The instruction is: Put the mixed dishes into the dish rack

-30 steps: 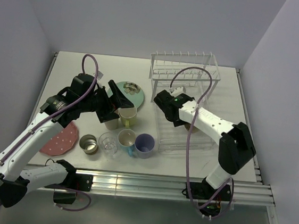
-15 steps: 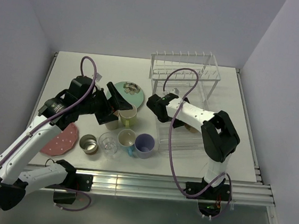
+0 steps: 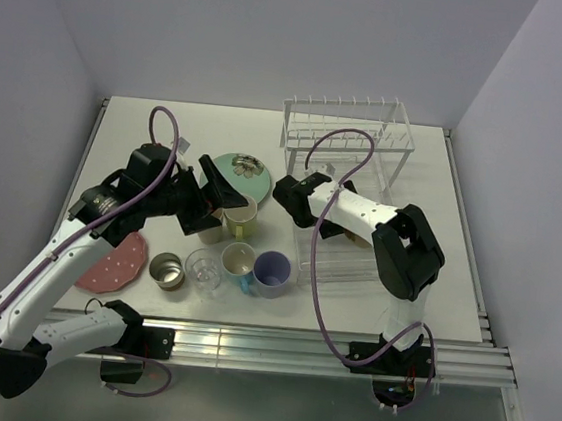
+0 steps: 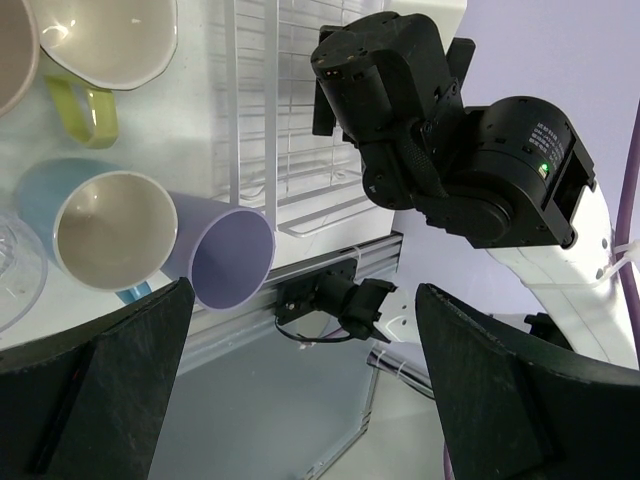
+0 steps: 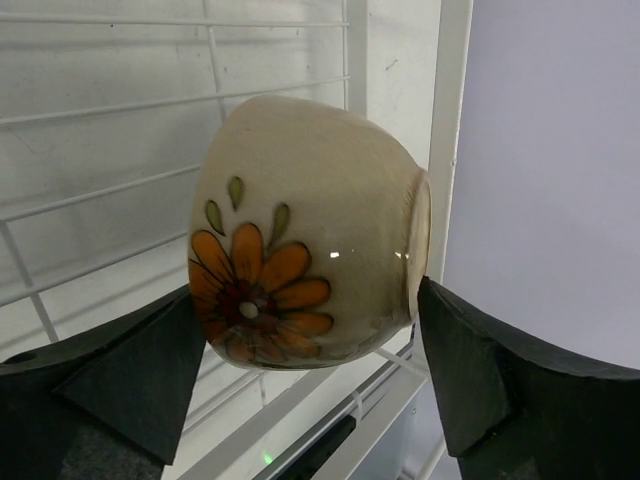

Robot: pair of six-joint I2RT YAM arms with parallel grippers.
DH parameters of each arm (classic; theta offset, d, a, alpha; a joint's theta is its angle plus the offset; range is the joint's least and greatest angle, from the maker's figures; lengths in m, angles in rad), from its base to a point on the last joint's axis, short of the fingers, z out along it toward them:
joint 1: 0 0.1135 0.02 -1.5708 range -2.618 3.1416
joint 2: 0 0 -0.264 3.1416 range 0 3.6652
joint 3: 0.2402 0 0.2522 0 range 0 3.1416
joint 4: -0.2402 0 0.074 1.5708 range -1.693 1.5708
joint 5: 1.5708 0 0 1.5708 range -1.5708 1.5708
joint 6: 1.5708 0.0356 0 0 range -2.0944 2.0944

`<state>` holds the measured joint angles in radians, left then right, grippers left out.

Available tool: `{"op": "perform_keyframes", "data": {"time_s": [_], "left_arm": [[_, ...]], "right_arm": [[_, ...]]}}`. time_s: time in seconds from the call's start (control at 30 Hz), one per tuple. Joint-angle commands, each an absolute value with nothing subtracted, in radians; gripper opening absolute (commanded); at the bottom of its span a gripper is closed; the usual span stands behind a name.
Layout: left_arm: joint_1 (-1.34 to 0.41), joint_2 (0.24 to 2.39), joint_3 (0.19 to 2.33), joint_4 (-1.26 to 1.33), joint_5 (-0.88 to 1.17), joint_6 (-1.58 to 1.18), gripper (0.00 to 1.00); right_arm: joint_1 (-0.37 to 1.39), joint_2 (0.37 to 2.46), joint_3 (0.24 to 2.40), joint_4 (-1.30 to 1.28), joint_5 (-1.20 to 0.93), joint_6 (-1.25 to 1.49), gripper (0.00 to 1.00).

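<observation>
Nearest, around 7 o'clock on the bench, the pink plate, steel cup, glass, blue cup and lavender cup sit in a row. Behind them, the left end effector hangs fully open and empty over the yellow cup. At its 3 o'clock, the right end effector is spread wide astride the bowl, which lies on its side in the rack.

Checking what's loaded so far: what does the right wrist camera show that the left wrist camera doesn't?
Right wrist only: a flowered cream cup on its side in the dish rack, between the right pincer's fingers. Left wrist only: yellow cup, blue cup and lavender cup on the table, plus the right arm. Both: the white wire dish rack.
</observation>
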<state>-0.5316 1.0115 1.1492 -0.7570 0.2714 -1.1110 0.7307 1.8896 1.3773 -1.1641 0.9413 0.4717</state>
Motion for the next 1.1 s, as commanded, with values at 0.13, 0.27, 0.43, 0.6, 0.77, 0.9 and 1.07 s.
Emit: {"op": "perform_keyframes", "data": {"time_s": [0.13,0.27,0.43,0.6,0.77,0.9,1.07], "left_arm": [[-0.535,0.970,1.141,-0.753,0.267,-1.092,0.99],[-0.534,0.963,1.141,-0.755,0.264,-1.094,0.99],[-0.534,0.950,1.132,-0.753,0.258,-1.101,0.99],[-0.535,0.940,1.114,-0.749,0.259,-1.109,0.99],[-0.535,0.927,1.100,-0.744,0.256,-1.121,0.99],[-0.534,0.916,1.097,-0.758,0.242,-1.121,0.99],[-0.535,0.910,1.092,-0.762,0.236,-1.127,0.97]], "right_arm": [[0.736,1.882,1.401,-1.154,0.945,0.459,1.00],[0.739,1.841,1.385,-1.117,0.914,0.433,1.00],[0.752,1.754,1.339,-1.049,0.775,0.361,1.00],[0.758,1.669,1.287,-1.002,0.683,0.337,1.00],[0.756,1.600,1.267,-1.034,0.701,0.388,0.97],[0.747,1.508,1.230,-1.023,0.661,0.403,0.80],[0.677,1.468,1.155,-0.993,0.577,0.408,0.00]]}}
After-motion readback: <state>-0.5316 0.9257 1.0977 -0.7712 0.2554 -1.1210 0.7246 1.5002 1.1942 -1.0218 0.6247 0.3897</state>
